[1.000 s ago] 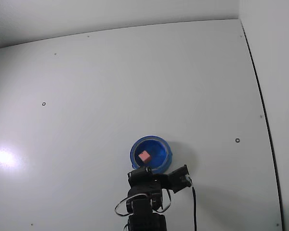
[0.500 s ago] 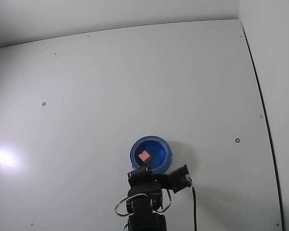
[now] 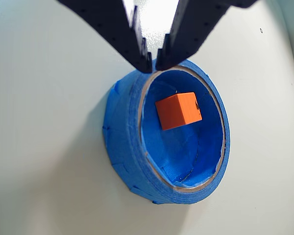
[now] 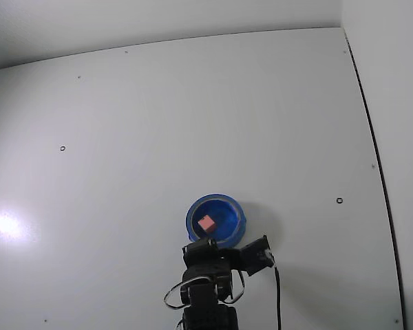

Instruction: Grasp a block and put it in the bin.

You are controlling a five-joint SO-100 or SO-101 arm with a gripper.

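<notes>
The block [image 3: 178,110] is a small orange-red cube lying inside the blue bin [image 3: 125,142]. In the fixed view the block [image 4: 206,223] looks pink and sits left of centre in the bin [image 4: 233,214]. My gripper [image 3: 153,62] comes in from the top of the wrist view, its black fingertips nearly touching, just above the bin's near rim. It holds nothing. In the fixed view the gripper [image 4: 208,245] is at the bin's near edge, its fingertips hard to make out.
The white table [image 4: 193,124] spreads wide around the bin, with a few small dark holes in it. A wall edge runs along the right side. The arm's base and cable [image 4: 276,295] sit at the bottom.
</notes>
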